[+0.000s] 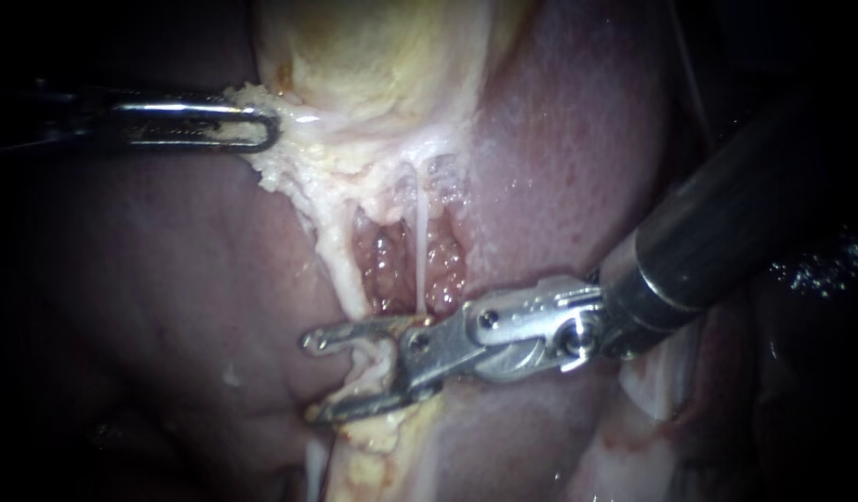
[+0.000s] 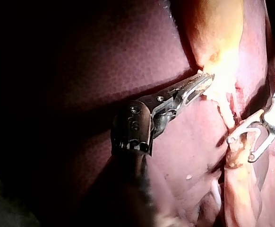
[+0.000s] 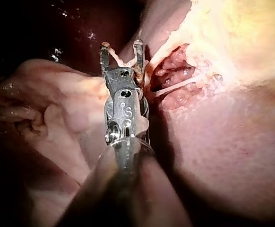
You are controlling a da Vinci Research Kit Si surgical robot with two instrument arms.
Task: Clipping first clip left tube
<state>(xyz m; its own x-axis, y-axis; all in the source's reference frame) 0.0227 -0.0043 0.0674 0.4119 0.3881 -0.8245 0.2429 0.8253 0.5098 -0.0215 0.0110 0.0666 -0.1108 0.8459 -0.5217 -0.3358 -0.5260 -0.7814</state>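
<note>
The pale gallbladder (image 1: 382, 56) hangs above an opened window of pink, bubbly tissue. Two strands cross that window: a thick pale left tube (image 1: 340, 270) and a thin white right tube (image 1: 419, 251). My right instrument (image 1: 331, 376) comes in from the right with its jaws open. The left tube runs down between them, seen also in the right wrist view, where the jaws (image 3: 122, 49) straddle the strand. My left instrument (image 1: 257, 128) is shut on the ragged pale edge of the gallbladder and holds it toward the left; its jaws (image 2: 200, 84) bite that same edge.
Dark red liver (image 1: 150, 279) lies left of and below the window, and a paler lobe (image 1: 577, 139) rises on the right behind the right shaft. Pale fatty tissue (image 1: 382, 446) continues below the right jaws. Folded pink tissue (image 3: 38, 113) lies beside the right instrument.
</note>
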